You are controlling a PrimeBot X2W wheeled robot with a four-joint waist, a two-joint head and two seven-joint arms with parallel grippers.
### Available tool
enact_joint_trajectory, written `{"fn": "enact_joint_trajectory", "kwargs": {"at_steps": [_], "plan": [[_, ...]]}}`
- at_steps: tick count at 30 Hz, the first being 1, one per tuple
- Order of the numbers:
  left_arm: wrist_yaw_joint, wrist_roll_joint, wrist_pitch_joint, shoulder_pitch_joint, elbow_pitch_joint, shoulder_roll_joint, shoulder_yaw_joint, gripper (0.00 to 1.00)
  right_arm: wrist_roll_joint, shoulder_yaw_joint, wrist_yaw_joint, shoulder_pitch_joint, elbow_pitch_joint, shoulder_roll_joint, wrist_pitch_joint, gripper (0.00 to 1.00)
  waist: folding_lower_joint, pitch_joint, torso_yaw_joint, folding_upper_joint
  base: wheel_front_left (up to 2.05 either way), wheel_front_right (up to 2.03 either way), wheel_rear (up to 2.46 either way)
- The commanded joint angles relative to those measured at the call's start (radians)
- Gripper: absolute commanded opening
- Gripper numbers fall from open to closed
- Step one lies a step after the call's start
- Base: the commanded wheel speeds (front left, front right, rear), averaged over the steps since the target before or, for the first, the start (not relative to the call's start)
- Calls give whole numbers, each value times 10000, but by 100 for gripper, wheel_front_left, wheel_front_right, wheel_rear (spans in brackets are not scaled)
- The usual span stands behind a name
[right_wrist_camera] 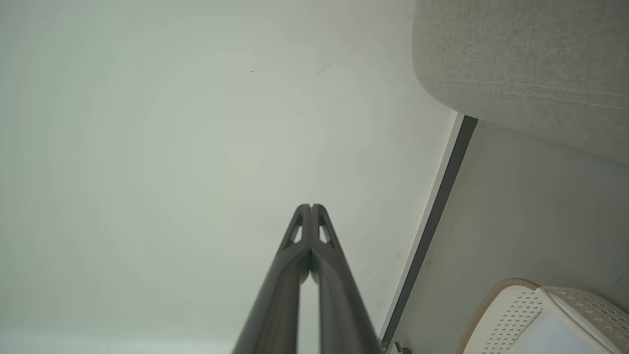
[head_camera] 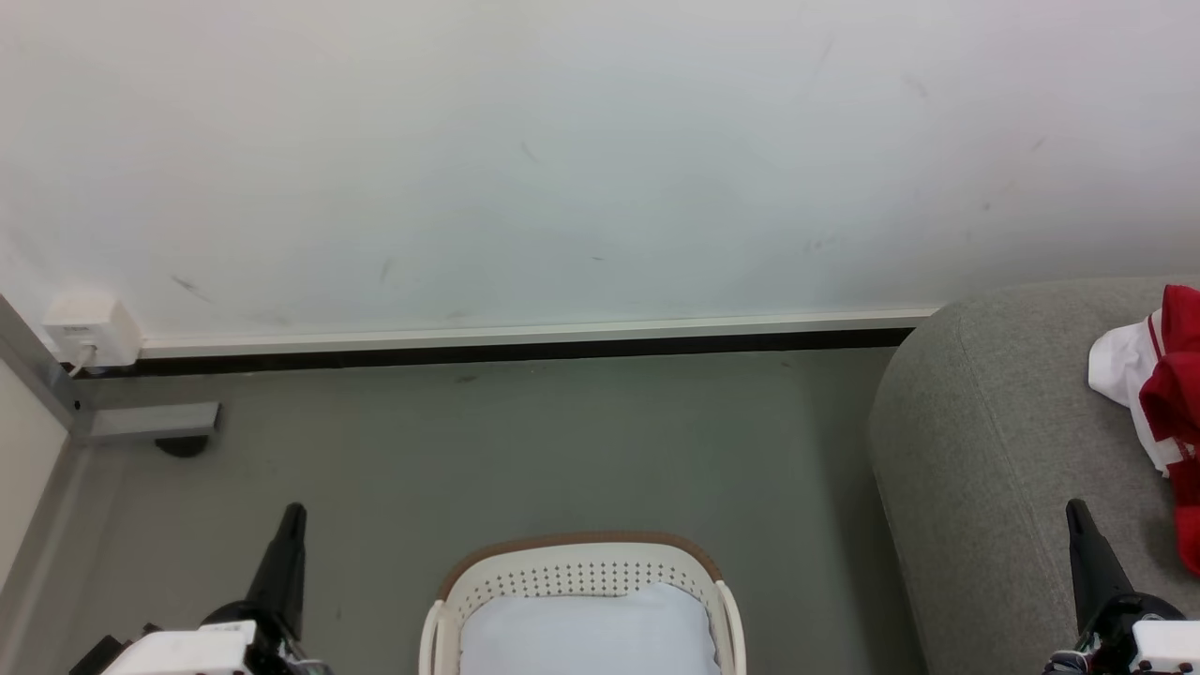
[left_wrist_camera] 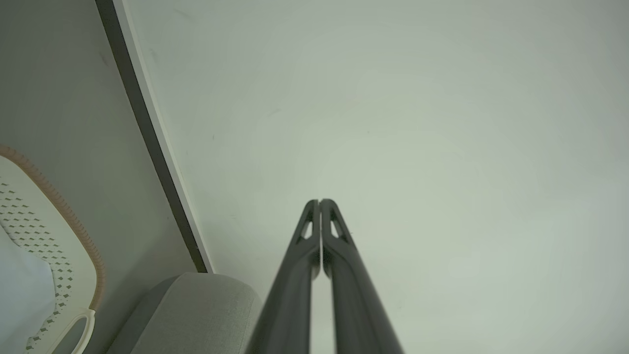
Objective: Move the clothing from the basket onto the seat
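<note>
Crumpled on a rounded, light-grey woven-fabric seat (head_camera: 984, 450): red, white-trimmed clothing (head_camera: 1172, 384). Near it, a cream perforated plastic basket (head_camera: 581, 546) with a brown rim, holding a smooth pale cloth (head_camera: 581, 628). Closed tight on nothing: left gripper (left_wrist_camera: 320, 201), right gripper (right_wrist_camera: 310, 206), long dark fingers pressed together.

so the crumpled red-and-white clothing (head_camera: 1179, 394) lies on the big light-grey fabric seat (head_camera: 984, 450) just past the right gripper (head_camera: 1076, 508), and the cream perforated brown-rimmed plastic basket (head_camera: 581, 574) sits upright between it and the left gripper (head_camera: 295, 511)
</note>
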Motion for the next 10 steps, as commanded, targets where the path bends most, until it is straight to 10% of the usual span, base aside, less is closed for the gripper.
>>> {"fn": "enact_joint_trajectory", "kwargs": {"at_steps": [1,10], "plan": [[-62,-129,34,-85,-28,21,21,0,-78,-41,-21,-124,-30,-3,32,0,0,0,0,0,0,0,0],[-62,-130,34,-85,-28,21,21,0,-80,-43,-21,-124,-30,-2,34,0,0,0,0,0,0,0,0]]}}
